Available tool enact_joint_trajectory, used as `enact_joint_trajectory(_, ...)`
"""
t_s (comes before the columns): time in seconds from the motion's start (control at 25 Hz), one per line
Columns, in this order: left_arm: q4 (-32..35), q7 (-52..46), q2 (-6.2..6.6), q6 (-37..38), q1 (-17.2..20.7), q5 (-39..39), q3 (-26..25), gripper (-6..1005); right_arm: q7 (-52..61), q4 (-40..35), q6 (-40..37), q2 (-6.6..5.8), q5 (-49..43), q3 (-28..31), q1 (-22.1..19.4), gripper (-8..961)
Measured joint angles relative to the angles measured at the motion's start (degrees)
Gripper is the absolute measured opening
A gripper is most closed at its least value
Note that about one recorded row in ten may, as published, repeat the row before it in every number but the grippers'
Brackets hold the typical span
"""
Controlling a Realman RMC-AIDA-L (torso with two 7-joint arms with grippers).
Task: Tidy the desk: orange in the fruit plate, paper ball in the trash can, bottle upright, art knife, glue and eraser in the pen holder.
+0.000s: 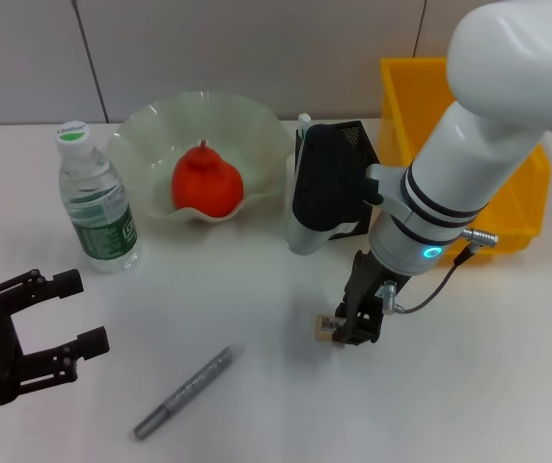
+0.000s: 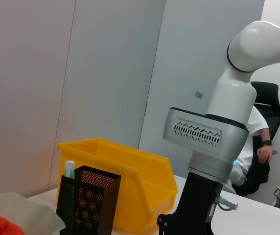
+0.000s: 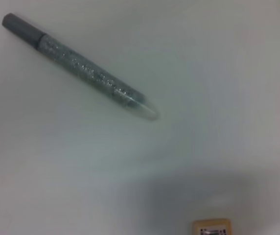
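**Right gripper down at the eraser**

You have the left gripper point(image 1: 59, 318) low at the left, jaws spread, holding nothing; the bottle point(image 1: 96, 200) stands upright; the orange point(image 1: 207, 183) sits in the fruit plate point(image 1: 151, 130); a glitter pen point(image 1: 187, 390) lies on the table point(image 1: 469, 386); the right gripper point(image 1: 358, 323) meets the eraser point(image 1: 326, 327), its grip unclear.

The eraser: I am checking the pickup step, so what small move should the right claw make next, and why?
Probably shut the right claw on the eraser and lift. The claw is down at the table right beside the small beige block, which still lies on the white desk, while the pen holder stands behind it. The left claw waits open.
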Motion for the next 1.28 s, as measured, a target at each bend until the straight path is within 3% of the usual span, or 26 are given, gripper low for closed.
enact_joint_trajectory(0.08, 0.0, 0.0, 0.04, 0.0, 0.0, 0.0, 0.0, 819, 0.1, -0.1, 0.0, 0.0, 0.0, -0.1, 0.0, 245)
enact_joint_trajectory(0.28, -0.2, 0.0, 0.17, 0.0, 0.1, 0.0, 0.0, 819, 1.8, -4.0, -0.9, -0.17, -0.2, 0.3, -1.0, 244)
enact_joint_trajectory(0.4, -0.3, 0.0, 0.18, 0.0, 0.1, 0.0, 0.0, 819, 3.4, -10.5, -3.2, -0.58, -2.0, 1.6, -2.9, 243)
enact_joint_trajectory(0.76, -0.3, 0.0, 0.2, 0.0, 0.3, 0.0, 0.0, 819, 6.6, -33.2, -8.6, -0.7, -9.7, 13.0, -9.3, 245)
enact_joint_trajectory(0.92, -0.2, 0.1, 0.17, 0.0, 0.3, -0.1, 0.0, 819, 6.3, -35.3, -6.5, -0.71, -10.5, 14.4, -10.3, 248)
enact_joint_trajectory(1.28, -0.3, 0.0, 0.05, 0.1, 0.1, 0.0, 0.0, 819, 4.4, -30.2, 4.4, -0.65, -12.6, 14.0, -11.2, 253)
